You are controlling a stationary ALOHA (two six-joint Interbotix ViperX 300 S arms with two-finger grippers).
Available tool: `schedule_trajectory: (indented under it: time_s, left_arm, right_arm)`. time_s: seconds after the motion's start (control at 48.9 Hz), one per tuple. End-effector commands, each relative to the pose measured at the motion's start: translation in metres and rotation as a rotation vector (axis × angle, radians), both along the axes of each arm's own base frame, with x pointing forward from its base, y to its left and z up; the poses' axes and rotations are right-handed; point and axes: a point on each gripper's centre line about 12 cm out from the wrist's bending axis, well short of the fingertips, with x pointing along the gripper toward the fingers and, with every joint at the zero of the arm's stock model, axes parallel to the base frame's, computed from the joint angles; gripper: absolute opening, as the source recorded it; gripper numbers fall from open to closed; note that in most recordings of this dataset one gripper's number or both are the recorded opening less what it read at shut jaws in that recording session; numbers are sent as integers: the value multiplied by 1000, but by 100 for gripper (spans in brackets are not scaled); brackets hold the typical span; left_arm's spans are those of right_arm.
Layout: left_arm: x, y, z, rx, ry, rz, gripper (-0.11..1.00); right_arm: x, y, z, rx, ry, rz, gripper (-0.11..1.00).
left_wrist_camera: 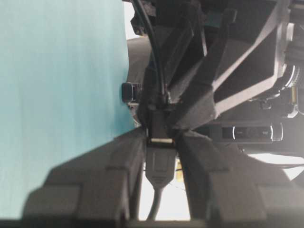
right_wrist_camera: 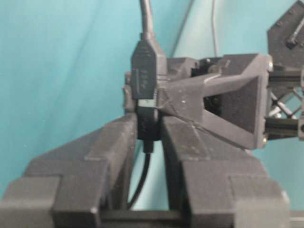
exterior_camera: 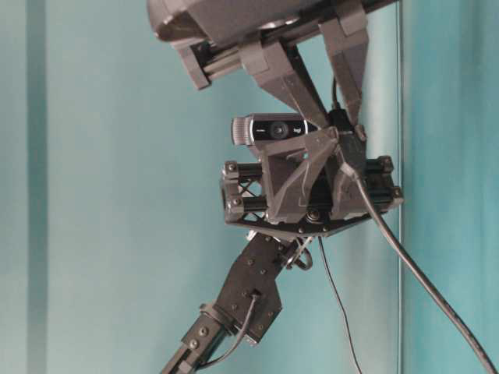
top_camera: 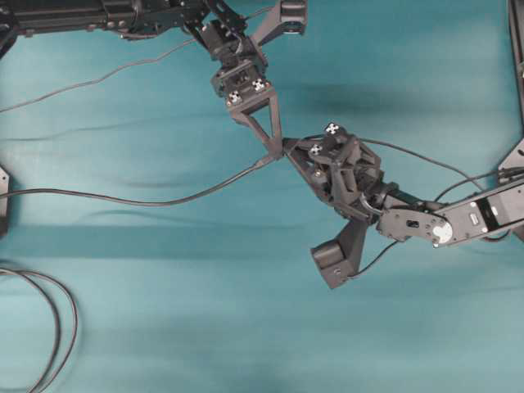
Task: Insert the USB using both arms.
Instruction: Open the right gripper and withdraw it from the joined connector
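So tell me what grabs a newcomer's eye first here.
Mid-table in the overhead view, the left end effector and right end effector meet tip to tip, each clamping one end of a USB connection. The two halves look nearly or fully mated. Black cables trail across the teal table.

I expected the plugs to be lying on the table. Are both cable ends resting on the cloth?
No: the left gripper and right gripper each hold a connector, meeting above the teal cloth.

No legible text or labels
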Motion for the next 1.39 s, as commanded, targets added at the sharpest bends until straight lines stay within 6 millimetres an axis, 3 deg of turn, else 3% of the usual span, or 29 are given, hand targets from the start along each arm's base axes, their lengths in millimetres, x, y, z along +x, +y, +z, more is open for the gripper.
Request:
schedule_trajectory:
  time_s: [0.0, 0.471, 0.839, 0.88, 1.003, 1.064, 1.208, 1.372]
  left_arm:
    - [6, 7, 22, 13, -46, 17, 21]
    - [4, 7, 29, 16, -54, 16, 21]
    - [5, 1, 32, 10, -44, 9, 21]
    - [5, 0, 32, 11, -43, 6, 21]
    - [4, 0, 34, 11, -45, 9, 21]
    - [3, -1, 33, 8, -40, 9, 21]
    - [-4, -3, 28, 20, -10, 27, 21]
    - [-14, -4, 20, 117, 40, 47, 21]
  right_arm:
    - [11, 9, 14, 17, -42, 34, 20]
    - [-1, 5, -1, 8, 3, 25, 20]
    - [-1, -4, -1, 39, -4, -25, 20]
    - [-1, -4, -1, 39, -4, -25, 26]
    - [-4, -7, 1, 31, -23, -59, 64]
    - [-6, -9, 6, 24, -55, -94, 76]
    - [-19, -6, 27, 29, -163, -181, 73]
    - [-33, 14, 46, 190, -233, -215, 73]
